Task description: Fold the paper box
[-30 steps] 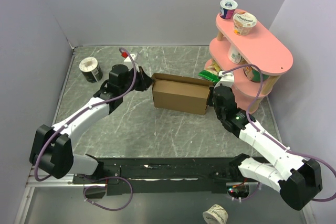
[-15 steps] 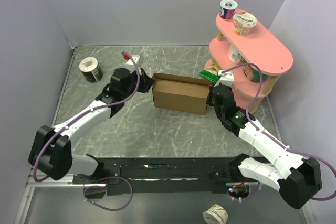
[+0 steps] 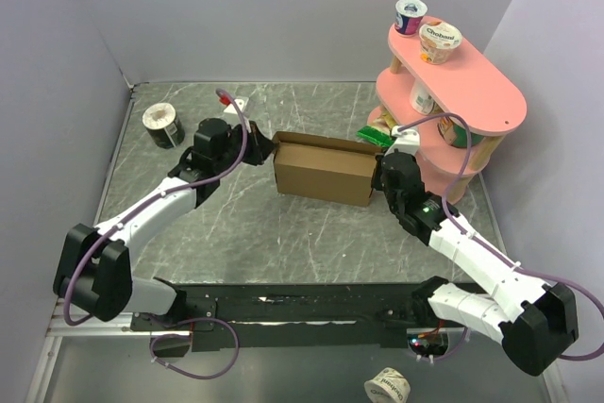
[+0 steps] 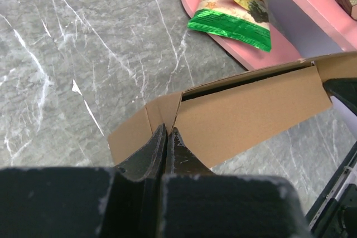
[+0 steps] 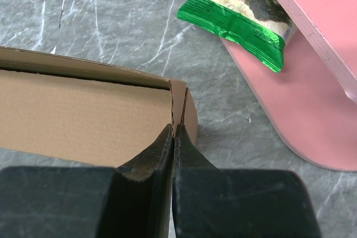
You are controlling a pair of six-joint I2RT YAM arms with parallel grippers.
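Brown paper box ends touch left pincer and right pincer, both closed.

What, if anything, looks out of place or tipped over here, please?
The Chobani cup stands upright atop the pink shelf, beside an upright cup. A third cup lies toppled beyond the table's near edge.
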